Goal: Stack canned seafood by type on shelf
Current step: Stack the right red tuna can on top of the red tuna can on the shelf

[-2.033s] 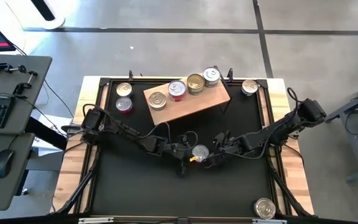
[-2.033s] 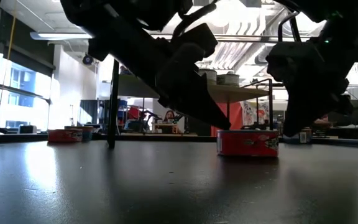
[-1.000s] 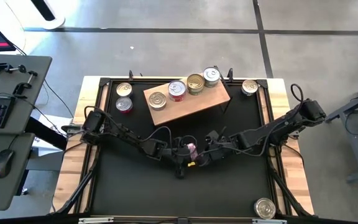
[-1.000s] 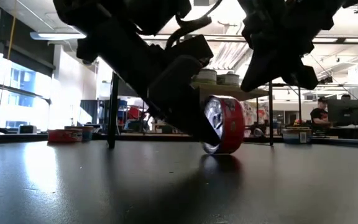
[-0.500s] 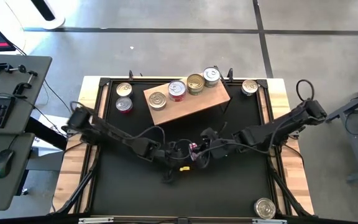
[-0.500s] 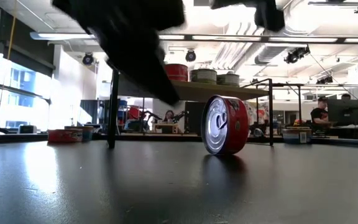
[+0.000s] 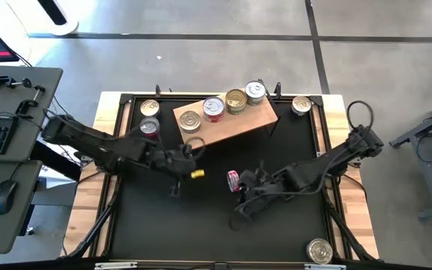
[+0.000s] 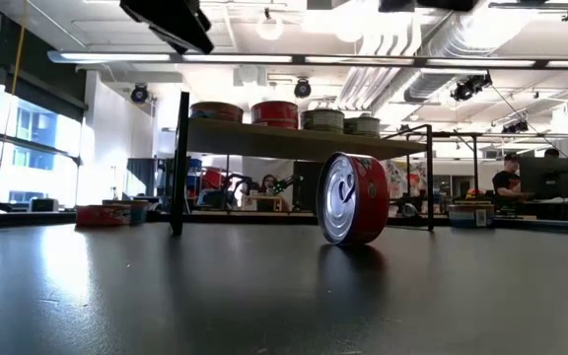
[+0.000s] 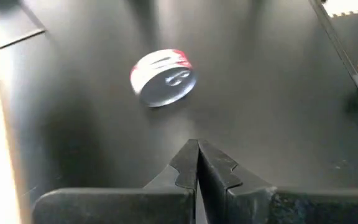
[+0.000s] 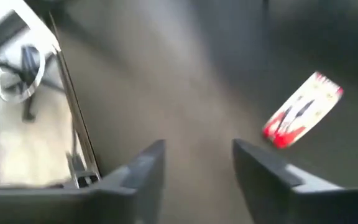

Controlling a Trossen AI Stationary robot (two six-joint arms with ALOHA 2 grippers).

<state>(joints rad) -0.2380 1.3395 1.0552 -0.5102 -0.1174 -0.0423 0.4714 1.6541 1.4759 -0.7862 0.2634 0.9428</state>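
A red-sided can (image 7: 233, 180) stands on its rim mid-table, its silver lid facing sideways; it also shows in the low view (image 8: 355, 197) and both wrist views (image 9: 163, 78) (image 10: 303, 118). The wooden shelf (image 7: 238, 126) at the far middle carries several cans, among them a gold-lidded one (image 7: 190, 120) and a red one (image 7: 214, 109). My left gripper (image 7: 196, 172) is shut and empty, left of the tipped can; its closed fingertips show in the left wrist view (image 9: 197, 155). My right gripper (image 7: 240, 214) is open and empty, on the near side of the can (image 10: 194, 168).
Two cans (image 7: 149, 109) (image 7: 149, 127) sit on the table left of the shelf, one (image 7: 301, 104) at the far right and one (image 7: 319, 251) at the near right corner. A black mat (image 7: 163, 232) covers the table inside pale wooden edge strips (image 7: 85, 210).
Both grippers have drawn away from the red can: my left gripper has gone up and toward the table's left and far side, my right gripper toward the near edge. The can, which they tipped up just before, stays standing on its rim.
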